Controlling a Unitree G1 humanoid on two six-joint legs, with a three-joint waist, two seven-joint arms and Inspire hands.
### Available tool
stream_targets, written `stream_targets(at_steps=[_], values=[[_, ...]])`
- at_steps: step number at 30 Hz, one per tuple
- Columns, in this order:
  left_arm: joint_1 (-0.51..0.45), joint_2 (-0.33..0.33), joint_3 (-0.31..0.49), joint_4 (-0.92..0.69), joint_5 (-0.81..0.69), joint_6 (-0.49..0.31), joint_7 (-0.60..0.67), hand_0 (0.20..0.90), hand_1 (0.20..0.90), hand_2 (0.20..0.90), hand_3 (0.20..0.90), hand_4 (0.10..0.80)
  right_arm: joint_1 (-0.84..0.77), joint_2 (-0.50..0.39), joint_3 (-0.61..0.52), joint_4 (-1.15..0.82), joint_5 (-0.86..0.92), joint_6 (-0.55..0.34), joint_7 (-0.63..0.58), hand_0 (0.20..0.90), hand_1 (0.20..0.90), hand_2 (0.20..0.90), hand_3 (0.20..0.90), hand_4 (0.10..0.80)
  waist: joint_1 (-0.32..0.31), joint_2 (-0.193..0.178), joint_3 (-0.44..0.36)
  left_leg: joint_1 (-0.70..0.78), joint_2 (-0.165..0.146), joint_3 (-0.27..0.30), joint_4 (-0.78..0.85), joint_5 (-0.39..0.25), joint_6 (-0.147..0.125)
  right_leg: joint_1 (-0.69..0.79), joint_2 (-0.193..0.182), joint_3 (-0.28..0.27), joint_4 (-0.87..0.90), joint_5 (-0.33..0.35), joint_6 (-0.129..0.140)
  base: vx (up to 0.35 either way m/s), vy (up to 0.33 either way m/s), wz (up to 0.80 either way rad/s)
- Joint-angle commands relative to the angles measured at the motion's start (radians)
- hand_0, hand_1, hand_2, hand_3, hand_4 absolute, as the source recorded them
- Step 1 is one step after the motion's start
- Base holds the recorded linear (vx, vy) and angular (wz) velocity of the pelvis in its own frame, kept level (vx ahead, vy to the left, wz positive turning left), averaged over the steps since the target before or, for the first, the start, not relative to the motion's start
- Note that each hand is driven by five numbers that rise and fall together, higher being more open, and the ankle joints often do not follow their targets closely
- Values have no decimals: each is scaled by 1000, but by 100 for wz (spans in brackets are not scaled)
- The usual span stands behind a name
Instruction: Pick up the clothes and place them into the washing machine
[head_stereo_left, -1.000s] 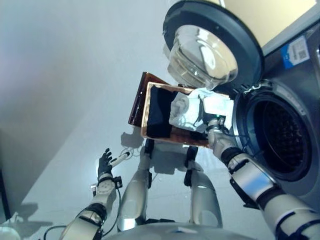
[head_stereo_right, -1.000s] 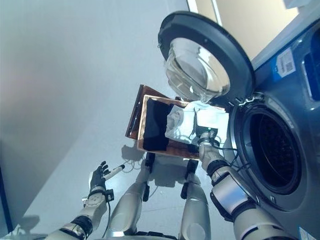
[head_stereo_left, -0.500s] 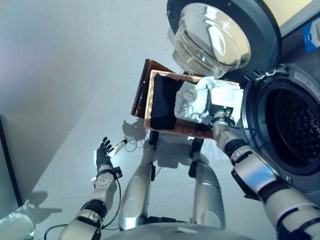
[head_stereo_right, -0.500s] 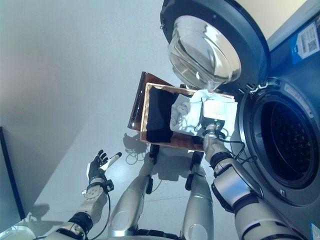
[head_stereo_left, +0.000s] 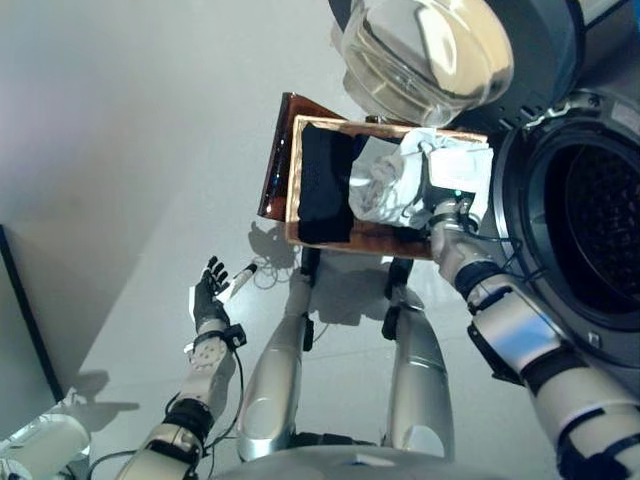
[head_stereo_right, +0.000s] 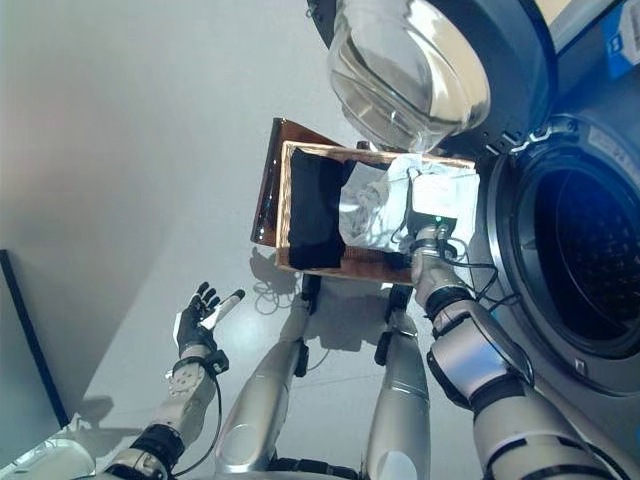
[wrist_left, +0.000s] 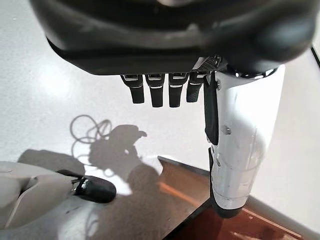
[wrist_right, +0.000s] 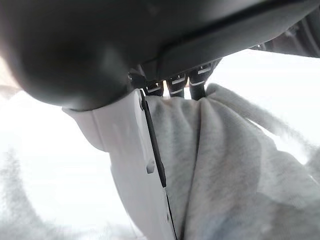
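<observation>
Right hand (wrist_right: 140, 165) open against grey garment (head_stereo_left: 385, 185), frame centre; left hand (head_stereo_left: 210, 295) relaxed, empty. Risks snagging on basket (head_stereo_left: 295, 175) rim, slipping loose.

My arms and hands, as built
Both my arms are silver-grey with black bands at the joints; my left hand (head_stereo_left: 209, 292) and right hand (head_stereo_left: 447, 218) are dark, each thumb (wrist_left: 239, 150) under a white cover with small screws
</observation>
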Motion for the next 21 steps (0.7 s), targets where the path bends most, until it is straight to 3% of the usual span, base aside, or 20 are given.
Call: stream_targets(at_steps=[1,10,11,13,14,21], values=[[37,68,1,-93,-8,-58,11,900,900,900,900,800,-44,-158,7,95,70,76,8,900,900,900,900,800,16,34,30,-47,-30,10,-15,-17,-29,42,-62,46,-172,92,57,0,0,0],[29,94,-1,-144,5,-66,29,900,900,900,900,800,-117,-218,22,66,75,69,-23,900,900,900,900,800,18,37,30,-120,-43,15,-15,-13,-32,-30,-70,58,-192,116,62,-4,21,-3],[28,93,-5,-151,4,-69,28,900,900,900,900,800,-125,-220,28,67,66,71,-26,576,576,576,576,569,18,37,30,-124,-45,16,-15,-14,-32,-35,-71,59,-193,119,63,-12,26,-8],[27,93,-9,-147,2,-68,31,900,900,900,900,800,-142,-226,30,68,65,72,-31,488,488,488,488,506,19,38,30,-127,-46,18,-15,-14,-32,-40,-71,61,-194,121,63,-14,23,-7],[27,93,-12,-148,2,-69,31,900,900,900,900,800,-145,-227,30,68,64,73,-35,200,200,200,200,300,19,38,30,-127,-47,19,-15,-14,-31,-40,-71,62,-195,122,62,-14,30,-4],[32,99,-21,-166,4,-74,37,900,900,900,900,800,-171,-235,40,45,52,81,-69,200,200,200,200,300,15,38,30,-122,-49,23,-15,-13,-28,-43,-70,76,-195,127,61,-19,19,-5]])
